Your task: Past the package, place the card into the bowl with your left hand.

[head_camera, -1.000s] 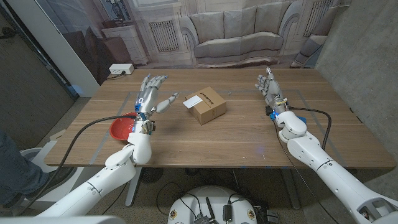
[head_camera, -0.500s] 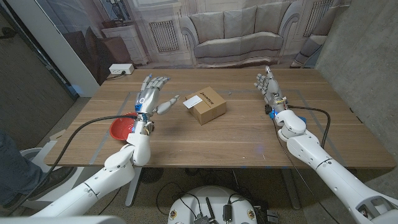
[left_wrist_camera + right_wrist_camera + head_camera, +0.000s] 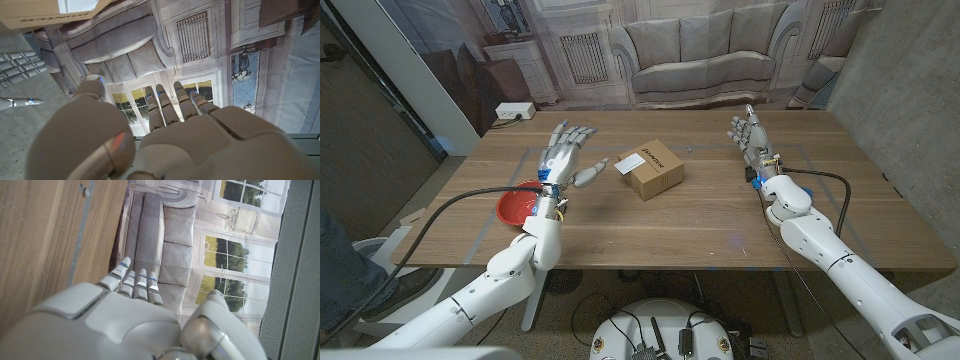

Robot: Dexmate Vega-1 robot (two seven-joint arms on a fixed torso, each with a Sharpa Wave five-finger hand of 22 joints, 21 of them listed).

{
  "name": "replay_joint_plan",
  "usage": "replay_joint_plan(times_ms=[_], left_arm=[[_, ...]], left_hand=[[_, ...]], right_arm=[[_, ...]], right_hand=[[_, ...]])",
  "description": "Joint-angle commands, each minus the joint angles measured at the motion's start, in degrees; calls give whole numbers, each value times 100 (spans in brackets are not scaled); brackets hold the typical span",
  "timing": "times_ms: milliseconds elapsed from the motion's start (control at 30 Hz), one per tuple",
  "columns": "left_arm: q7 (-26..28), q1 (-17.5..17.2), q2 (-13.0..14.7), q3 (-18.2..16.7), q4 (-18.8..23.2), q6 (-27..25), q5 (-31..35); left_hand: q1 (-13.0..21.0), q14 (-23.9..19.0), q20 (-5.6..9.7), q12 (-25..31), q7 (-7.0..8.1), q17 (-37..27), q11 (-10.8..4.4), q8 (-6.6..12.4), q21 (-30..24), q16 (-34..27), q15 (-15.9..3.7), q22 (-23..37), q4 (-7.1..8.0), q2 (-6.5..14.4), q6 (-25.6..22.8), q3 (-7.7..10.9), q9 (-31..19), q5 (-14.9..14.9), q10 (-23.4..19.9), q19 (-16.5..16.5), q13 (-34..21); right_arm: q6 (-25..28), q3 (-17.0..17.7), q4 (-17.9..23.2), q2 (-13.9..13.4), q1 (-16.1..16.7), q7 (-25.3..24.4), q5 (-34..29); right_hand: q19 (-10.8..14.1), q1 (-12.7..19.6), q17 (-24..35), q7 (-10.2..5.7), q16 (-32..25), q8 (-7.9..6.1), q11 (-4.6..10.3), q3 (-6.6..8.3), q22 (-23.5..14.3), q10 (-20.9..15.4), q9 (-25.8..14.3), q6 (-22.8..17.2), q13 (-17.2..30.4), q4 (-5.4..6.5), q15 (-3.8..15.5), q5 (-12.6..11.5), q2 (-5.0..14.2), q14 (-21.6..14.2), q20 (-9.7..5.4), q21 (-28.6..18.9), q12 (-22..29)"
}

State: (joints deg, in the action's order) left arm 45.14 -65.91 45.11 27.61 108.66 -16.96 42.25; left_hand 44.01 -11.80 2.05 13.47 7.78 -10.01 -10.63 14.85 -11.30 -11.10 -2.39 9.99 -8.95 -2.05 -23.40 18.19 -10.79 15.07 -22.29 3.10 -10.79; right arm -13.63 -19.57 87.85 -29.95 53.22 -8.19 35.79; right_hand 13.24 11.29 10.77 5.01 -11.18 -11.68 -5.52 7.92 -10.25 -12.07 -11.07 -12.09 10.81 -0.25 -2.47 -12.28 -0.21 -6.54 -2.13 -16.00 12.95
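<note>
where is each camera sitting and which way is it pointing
Head view: fixed on the robot's head, looking down over the table; both arms, left robot hand, right robot hand, box and red bowl show.
Left wrist view: on the left wrist, looking along the palm of the left robot hand toward the backdrop.
Right wrist view: on the right wrist, along the palm of the right robot hand, beside the table.
Shared: the box appears in both the head and left wrist views.

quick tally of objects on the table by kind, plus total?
Cardboard package: 1
Red bowl: 1
Robot hands: 2, left hand and right hand, both with fingers apart and holding nothing
Card: 1
Total: 5
</note>
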Motion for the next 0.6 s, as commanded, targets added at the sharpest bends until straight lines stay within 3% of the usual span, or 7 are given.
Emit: replay_joint_plan(times_ms=[33, 600], left_arm=[[-365, -64, 157, 152, 351, -585, 422], [-433, -84, 178, 349, 423, -1077, 969]], left_hand=[[82, -78, 75, 13, -1, -7, -13, 22, -50, -36, -690, 20, -22, -32, -74, 18, -14, 7, -65, -32, -22], [213, -104, 14, -27, 80, -5, -112, 4, -53, -18, -728, 19, -43, -91, -113, 28, -14, 26, -97, -80, -23]], right_arm=[[-12, 48, 60, -6, 48, -60, 17], [-100, 107, -15, 66, 34, 22, 166]], right_hand=[[62, 20, 25, -4, -20, -31, 0, 9, -26, -48, -7, -73, 31, -21, -6, 12, 9, -57, -99, 4, 51], [163, 36, 25, -19, -40, -43, 12, 6, -27, -131, -8, -130, 31, -33, 26, 23, 27, -141, -118, 3, 77]])
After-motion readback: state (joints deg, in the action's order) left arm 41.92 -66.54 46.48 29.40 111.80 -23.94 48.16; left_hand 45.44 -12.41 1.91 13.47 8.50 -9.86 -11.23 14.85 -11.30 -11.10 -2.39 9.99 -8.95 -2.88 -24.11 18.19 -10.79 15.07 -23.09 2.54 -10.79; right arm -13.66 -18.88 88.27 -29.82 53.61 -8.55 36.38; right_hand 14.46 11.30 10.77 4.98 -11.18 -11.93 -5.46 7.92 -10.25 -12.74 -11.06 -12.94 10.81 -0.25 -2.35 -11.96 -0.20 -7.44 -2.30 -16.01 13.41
